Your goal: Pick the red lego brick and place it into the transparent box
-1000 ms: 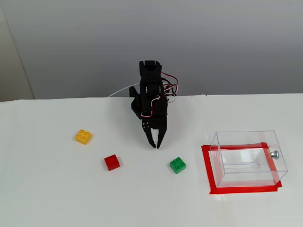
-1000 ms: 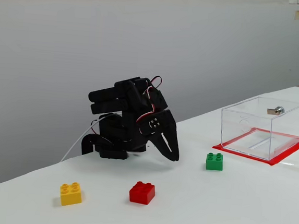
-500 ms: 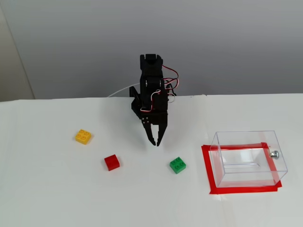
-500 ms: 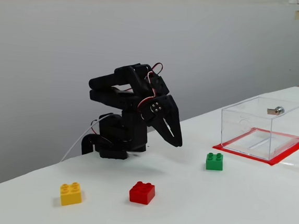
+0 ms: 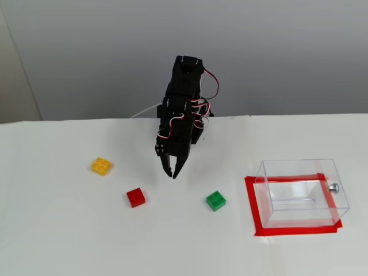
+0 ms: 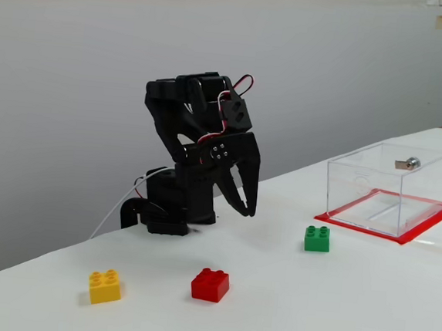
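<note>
Red brick [image 5: 136,197] is lying on the white table [image 5: 69,241], between a yellow brick [image 5: 101,166] and a green brick [image 5: 215,200]. Black fingers [image 5: 171,171] are hanging above the table, fully shut and holding nothing, near the red brick but not touching it. Clear box [image 5: 302,192] is standing empty inside a red tape outline [image 5: 251,207].
</note>
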